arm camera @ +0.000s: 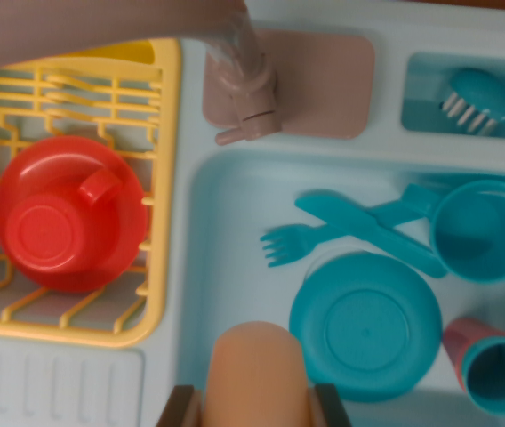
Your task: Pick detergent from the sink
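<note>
The orange, rounded plastic detergent bottle (257, 374) was observed at the near edge of the pale blue toy sink basin (226, 222), held between the two dark fingers of the gripper (257, 411), which were seen closed against its sides. The bottle was noted just beside a round teal plate (365, 325); a teal fork (297, 240) and a teal knife (368, 231) lay crossed behind the plate, near a teal cup (482, 229). A red cup on a red bowl (68, 213) was recorded in the yellow drying rack (159, 133). It was judged that the bottle should be lifted straight up, with the clamp kept firm, so that the plate and the brown tap (245, 84) would be cleared.
</note>
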Controlling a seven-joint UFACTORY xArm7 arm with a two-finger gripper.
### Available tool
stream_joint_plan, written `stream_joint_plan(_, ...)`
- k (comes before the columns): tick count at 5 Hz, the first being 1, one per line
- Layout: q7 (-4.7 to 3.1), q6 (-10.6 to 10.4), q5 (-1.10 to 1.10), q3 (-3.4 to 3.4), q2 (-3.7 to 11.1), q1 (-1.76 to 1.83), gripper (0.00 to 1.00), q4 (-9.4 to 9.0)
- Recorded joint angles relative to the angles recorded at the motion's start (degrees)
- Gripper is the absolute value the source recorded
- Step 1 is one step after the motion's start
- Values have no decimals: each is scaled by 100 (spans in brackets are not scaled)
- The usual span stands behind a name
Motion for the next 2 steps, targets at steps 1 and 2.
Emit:
stream_joint_plan(1, 0, 0, 0, 0, 0, 0, 100, 0)
stream_joint_plan(2, 16, 246, -11, -1, -64, 1, 100, 183)
